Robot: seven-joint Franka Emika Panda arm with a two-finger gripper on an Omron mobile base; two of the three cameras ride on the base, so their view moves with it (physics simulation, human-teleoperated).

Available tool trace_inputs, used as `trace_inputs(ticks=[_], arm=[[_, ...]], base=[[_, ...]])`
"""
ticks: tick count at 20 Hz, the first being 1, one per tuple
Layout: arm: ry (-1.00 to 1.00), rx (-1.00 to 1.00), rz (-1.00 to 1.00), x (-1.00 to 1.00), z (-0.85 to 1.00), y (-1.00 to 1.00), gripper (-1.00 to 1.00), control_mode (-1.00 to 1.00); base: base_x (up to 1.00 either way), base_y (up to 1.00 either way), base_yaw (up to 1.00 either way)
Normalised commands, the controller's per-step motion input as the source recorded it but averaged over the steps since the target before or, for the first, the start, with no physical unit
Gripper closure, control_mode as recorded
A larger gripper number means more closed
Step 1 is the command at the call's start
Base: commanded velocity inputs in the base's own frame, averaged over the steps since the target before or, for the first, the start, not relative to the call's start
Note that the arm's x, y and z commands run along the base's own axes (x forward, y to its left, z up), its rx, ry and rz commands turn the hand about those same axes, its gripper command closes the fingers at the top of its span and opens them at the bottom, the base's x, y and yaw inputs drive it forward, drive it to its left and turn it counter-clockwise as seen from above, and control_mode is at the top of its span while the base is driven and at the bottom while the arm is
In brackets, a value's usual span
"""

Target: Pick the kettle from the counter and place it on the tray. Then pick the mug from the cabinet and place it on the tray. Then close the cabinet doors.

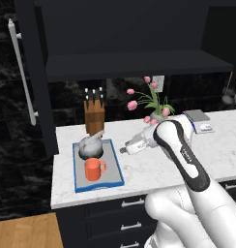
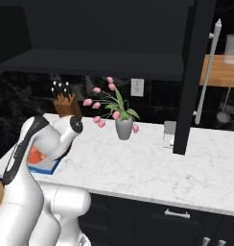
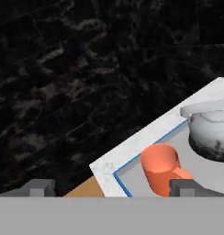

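Nearest the base, the white arm bends over the counter with its gripper pointing left, hovering just right of the tray and holding nothing. In the hand view the two dark fingertips stand wide apart, so the jaws are open, with the mug lying beyond them and apart from both. The blue-rimmed tray sits on the left part of the marble counter, close to its left edge. The orange-red mug stands upright on the near half of the tray, handle to the right. The grey kettle sits on the far half of the same tray, just beyond the mug. Behind the tray, against the black wall, stands a wooden knife block. To its right is a grey vase of pink tulips. Farther right on the counter lies a small flat grey device. Above, the dark cabinet is open, its shelf bare. The left cabinet door is swung out at the left, and the right cabinet door juts forward at the right, both with silver bar handles.
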Motion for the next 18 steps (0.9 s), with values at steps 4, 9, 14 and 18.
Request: trace_inputs(ticks=[4, 9, 14, 18], arm=[[0.52, -0.02, -0.53, -0.36, 0.50, -0.46, -1.00, -1.00], [0.18, 0.02, -0.38, -0.06, 0.05, -0.58, -1.00, -1.00], [0.00, 0.21, -0.02, -0.03, 0.00, -0.34, -1.00, -1.00], [0.01, 0.27, -0.23, -0.26, 0.09, -0.34, -1.00, -1.00]], base=[[0.00, 0.00, 0.00], [0.00, 0.00, 0.00], [0.00, 0.00, 0.00], [0.00, 0.00, 0.00]])
